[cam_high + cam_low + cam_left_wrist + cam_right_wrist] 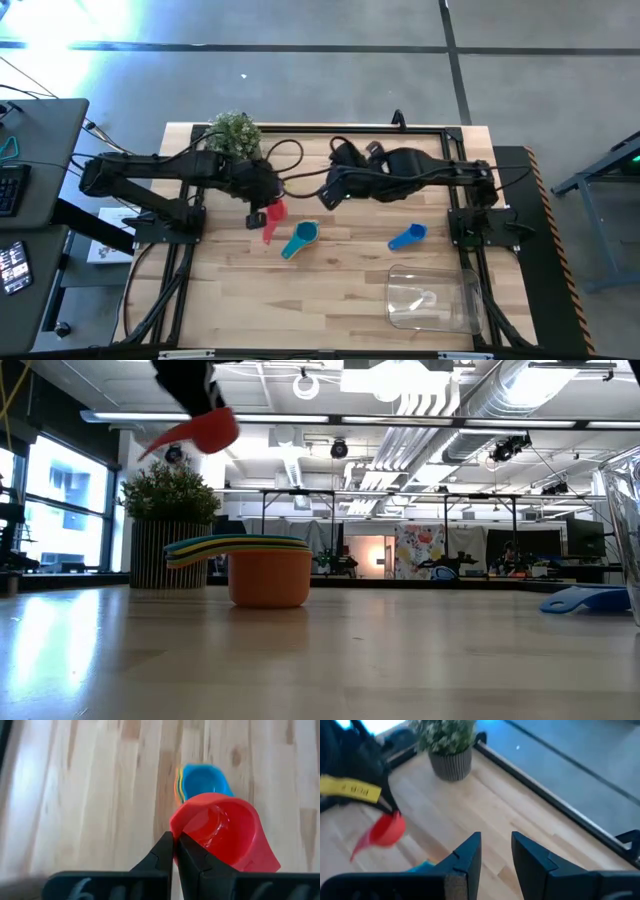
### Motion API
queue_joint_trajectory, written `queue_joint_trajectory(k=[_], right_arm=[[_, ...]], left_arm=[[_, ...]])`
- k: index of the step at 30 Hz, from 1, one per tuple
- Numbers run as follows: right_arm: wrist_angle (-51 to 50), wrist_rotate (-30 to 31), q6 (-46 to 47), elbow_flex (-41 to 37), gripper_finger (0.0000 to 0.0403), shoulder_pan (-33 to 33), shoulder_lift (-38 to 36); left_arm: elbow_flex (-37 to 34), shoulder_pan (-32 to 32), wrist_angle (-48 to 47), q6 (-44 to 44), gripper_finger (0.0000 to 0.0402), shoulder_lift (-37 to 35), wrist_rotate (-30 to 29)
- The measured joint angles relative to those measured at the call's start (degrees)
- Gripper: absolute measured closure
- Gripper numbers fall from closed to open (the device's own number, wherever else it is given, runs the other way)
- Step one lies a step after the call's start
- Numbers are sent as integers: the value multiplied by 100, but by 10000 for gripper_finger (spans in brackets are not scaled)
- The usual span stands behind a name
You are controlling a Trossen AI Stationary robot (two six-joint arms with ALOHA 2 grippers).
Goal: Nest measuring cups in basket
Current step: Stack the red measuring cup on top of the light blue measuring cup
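High view: the left gripper (262, 212) pinches the rim of a red cup (272, 222) and holds it clear of the table (330, 300), at about 10 o'clock from the stack (300, 241) of nested cups, which has a teal cup on top. In the left wrist view the fingers (167, 851) are closed tight on the red cup's rim, with the stack showing just past it. The low view shows the stack sitting on an orange cup (269, 576), and the red cup hanging tilted above it. The plant (233, 133) stands at 12 o'clock from the left gripper, near the table's back edge. The right gripper (332, 192) hovers at 1 o'clock from the stack, fingers narrowly apart and empty. A lone blue cup (407, 237) lies at 3 o'clock from the stack. The basket (432, 298) sits at 5 o'clock from the blue cup, with nothing inside it.
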Motion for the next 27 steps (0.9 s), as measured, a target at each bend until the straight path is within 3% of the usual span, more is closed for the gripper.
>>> queue_joint_trajectory(k=[9, 27], right_arm=[[-41, 497, 22, 2, 304, -234, -126], [-697, 235, -277, 2, 304, -1174, -183]], left_arm=[[750, 13, 167, 543, 401, 866, 24], [1221, 15, 139, 648, 401, 2324, 620]])
